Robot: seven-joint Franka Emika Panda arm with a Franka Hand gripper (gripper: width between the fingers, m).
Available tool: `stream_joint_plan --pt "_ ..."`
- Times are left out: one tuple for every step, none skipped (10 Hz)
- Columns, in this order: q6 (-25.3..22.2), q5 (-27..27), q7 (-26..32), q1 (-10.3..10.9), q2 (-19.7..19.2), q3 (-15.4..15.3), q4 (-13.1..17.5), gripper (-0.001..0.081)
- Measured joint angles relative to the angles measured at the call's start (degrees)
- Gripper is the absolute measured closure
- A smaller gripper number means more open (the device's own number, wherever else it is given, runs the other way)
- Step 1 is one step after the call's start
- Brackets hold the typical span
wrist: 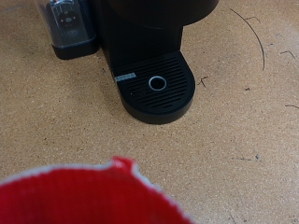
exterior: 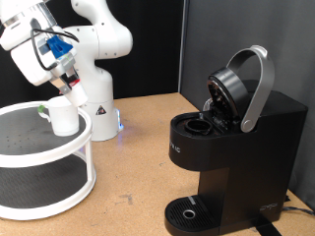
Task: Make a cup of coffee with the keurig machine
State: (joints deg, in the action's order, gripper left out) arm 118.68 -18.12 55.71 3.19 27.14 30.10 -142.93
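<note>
— Where's the small white cylindrical mug?
— Up on the white round two-tier shelf, exterior view's left, right under the gripper. Fingers? Can't tell.
— And the boxy matte black coffee maker?
— On the brown desk, lid flipped open, drip tray bare.

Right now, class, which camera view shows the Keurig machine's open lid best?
The exterior view: the keurig machine appears whole, its grey lid handle raised and the pod chamber exposed. The wrist view shows only its lower front and circular drip tray; the lid is out of frame.
</note>
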Motion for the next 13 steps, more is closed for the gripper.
stream_joint_plan --pt "-0.1 0.0 0.1 0.0 0.0 0.1 -0.1 0.0348" --pt "-0.5 -2.8 -0.1 0.2 0.0 0.2 -0.1 0.0348" --pt "-1.0 -7.9 -0.3 1.1 -0.1 0.5 0.1 0.0348" --pt "-1.3 -12.8 -0.3 2.7 -0.4 0.8 0.7 0.0349" --pt "-2.4 -16.4 -0.3 4.4 -1.0 0.9 1.8 0.0349" --pt "-3.8 -18.7 -0.2 5.9 -2.0 0.9 3.3 0.0349" --pt "-5.6 -19.4 -0.2 7.2 -3.1 0.8 5.1 0.0349" --pt "-7.2 -19.5 -0.1 8.4 -4.4 0.7 6.9 0.0349" --pt "-7.4 -20.3 0.0 9.6 -5.7 0.4 8.4 0.0349" --pt "-4.9 -21.6 0.0 10.5 -6.7 -0.5 9.1 0.0349" --pt "-2.3 -22.1 0.0 10.8 -7.4 -1.4 9.2 0.0349" --pt "-3.2 -22.1 0.0 10.8 -7.4 -1.2 9.2 0.0349" --pt "-4.1 -22.8 0.0 10.8 -7.4 -1.0 9.2 0.0349"
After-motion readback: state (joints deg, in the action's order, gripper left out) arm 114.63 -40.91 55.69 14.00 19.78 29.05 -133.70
